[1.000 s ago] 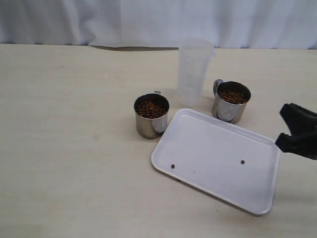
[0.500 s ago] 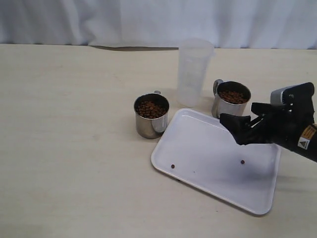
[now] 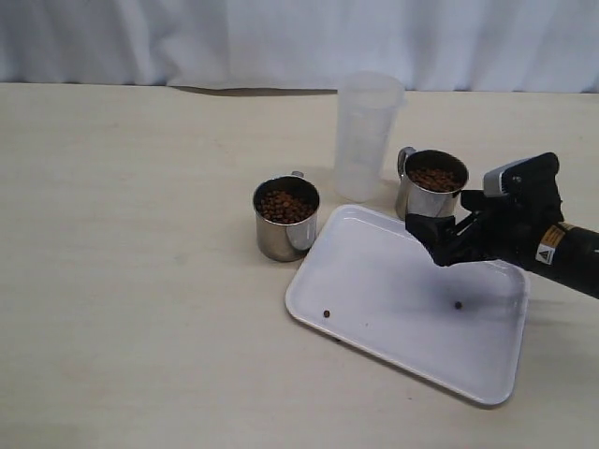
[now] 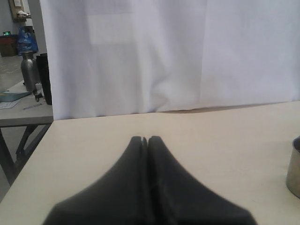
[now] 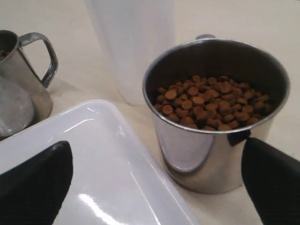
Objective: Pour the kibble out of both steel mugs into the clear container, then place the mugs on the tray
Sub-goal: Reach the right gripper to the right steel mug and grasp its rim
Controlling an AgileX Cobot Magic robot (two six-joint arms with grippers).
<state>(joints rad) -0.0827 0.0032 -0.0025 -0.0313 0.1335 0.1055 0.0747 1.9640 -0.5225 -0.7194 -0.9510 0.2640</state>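
The kibble was seen heaped in both steel mugs. The first mug stood just beside the clear container, at the far corner of the tray, and the second mug was set near the tray's left edge. The container stood upright between them and appeared empty, presumably placed so that either mug could be tipped into it. The right gripper was held low over the tray with its jaws spread wide, bracketing the first mug without closing on it; this was judged an approach for a grasp. The left gripper was pressed shut, well apart from the work. Two stray pellets were noted on the tray. Everything was laid on a pale wood-grain table, backed by a white curtain.
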